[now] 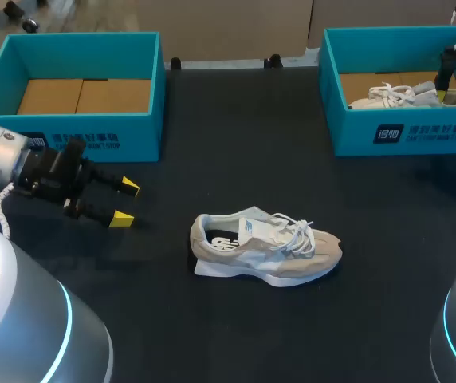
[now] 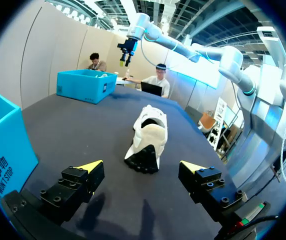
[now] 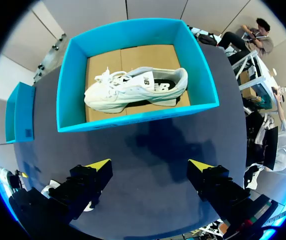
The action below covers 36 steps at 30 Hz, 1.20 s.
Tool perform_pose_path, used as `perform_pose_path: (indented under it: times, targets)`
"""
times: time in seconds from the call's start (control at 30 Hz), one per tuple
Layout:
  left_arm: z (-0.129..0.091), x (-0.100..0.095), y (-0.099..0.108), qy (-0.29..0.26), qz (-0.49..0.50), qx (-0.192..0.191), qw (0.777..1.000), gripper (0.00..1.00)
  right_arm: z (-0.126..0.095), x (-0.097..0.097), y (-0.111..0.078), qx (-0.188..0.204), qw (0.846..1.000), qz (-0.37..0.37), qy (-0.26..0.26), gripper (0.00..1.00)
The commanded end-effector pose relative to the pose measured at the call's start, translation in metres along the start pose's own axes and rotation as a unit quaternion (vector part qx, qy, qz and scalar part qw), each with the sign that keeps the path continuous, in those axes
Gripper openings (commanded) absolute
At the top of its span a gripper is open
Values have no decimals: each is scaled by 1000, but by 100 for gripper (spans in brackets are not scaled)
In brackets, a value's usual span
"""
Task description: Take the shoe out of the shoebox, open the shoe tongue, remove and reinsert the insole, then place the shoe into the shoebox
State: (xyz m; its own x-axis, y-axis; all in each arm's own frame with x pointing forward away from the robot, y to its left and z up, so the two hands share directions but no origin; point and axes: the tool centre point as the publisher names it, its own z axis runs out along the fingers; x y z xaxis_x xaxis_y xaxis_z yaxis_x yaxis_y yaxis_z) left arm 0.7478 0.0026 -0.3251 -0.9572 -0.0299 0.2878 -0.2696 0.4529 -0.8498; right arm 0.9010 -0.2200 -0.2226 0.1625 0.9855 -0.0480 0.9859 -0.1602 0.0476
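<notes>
Altogether, two shoes and two teal shoeboxes sit on the desk (image 1: 236,120). The beige shoe (image 1: 266,249) stands on its sole near the middle, toe toward 3 o'clock. The white shoe (image 3: 133,89) lies inside the right shoebox (image 3: 133,120) at 2 o'clock. The left shoebox (image 1: 92,140) is at 10 o'clock. The left tool (image 1: 126,203) is at the beige shoe's 9 o'clock, well apart from it, fingers spread and holding nothing. The right tool (image 3: 150,167) hangs above the right shoebox, fingers likewise spread.

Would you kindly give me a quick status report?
Left gripper open, beige shoe on table just ahead. Right gripper open, above shoebox holding white shoe. Nothing in the way.
</notes>
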Motion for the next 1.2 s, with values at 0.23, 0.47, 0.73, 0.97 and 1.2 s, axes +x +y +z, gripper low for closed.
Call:
perform_pose_path:
  times: [0.23,0.47,0.73,0.97,1.2]
  targets:
    - [1,-2,1,1,0,1,1000,100,0,0,-1,-1,1000,0,0,100]
    - [4,-16,20,12,27,31,999,100,0,0,-1,-1,1000,0,0,100]
    - [13,-12,39,2,42,36,998,100,0,0,-1,-1,1000,0,0,100]
    - [11,9,43,-21,75,42,996,100,0,0,-1,-1,1000,0,0,100]
    - [6,3,65,-13,92,74,993,100,0,0,-1,-1,1000,0,0,100]
